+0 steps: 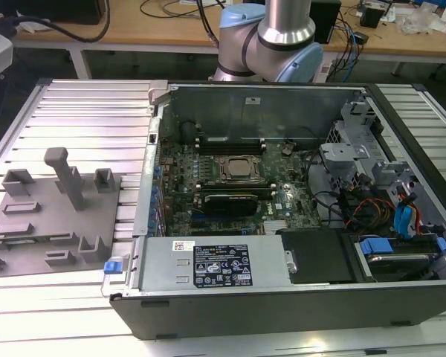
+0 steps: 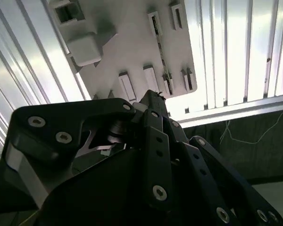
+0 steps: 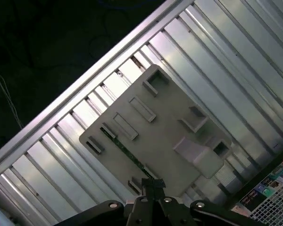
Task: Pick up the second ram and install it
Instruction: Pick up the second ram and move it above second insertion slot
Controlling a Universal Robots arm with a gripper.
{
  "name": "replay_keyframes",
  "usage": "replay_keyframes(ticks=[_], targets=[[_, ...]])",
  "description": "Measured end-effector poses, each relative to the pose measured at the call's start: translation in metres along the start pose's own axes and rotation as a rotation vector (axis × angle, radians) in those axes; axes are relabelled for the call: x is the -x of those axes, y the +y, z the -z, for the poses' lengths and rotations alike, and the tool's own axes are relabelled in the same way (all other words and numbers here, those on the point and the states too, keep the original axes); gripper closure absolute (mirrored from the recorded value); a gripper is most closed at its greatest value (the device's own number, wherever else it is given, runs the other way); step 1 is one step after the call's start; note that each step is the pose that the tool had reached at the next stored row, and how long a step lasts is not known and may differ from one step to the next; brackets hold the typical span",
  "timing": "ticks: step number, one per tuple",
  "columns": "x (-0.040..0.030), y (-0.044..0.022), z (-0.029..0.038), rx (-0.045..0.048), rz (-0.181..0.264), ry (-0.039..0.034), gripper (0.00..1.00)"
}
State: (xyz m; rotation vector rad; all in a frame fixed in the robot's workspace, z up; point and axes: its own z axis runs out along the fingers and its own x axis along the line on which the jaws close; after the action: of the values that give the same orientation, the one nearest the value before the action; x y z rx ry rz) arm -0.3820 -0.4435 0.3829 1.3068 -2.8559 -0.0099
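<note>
1. My pincer [image 3: 151, 181] hung above the grey plate [image 3: 165, 136], well clear of it. Its fingers were pressed together and pinched nothing.
2. The ram [image 3: 125, 150] sat on that plate, a thin green stick running between the small raised blocks [image 3: 142, 109]. I could not tell whether it lay flat or stood on edge.
3. In the second wrist view the ram [image 2: 160, 52] showed as a dark line along the plate [image 2: 127, 42], apart from the pincer [image 2: 153, 99] and untouched.
4. In the exterior view the plate [image 1: 52, 223] rested on the slatted table [image 1: 89, 104], at the exterior view's left and just beside the open case [image 1: 282, 316].
5. The motherboard [image 1: 230, 178] lay exposed inside the case, and my arm [image 1: 267, 33] rose behind it.
</note>
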Motion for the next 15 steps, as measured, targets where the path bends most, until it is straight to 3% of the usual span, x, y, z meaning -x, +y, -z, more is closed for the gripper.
replay_keyframes(ticks=[9, 15], targets=[[-0.0001, 0.0000, 0.0000, 0.0016, 0.247, 0.0004, 0.89], [-0.0001, 0.0000, -0.0001, 0.0018, 0.377, 0.0013, 0.89]])
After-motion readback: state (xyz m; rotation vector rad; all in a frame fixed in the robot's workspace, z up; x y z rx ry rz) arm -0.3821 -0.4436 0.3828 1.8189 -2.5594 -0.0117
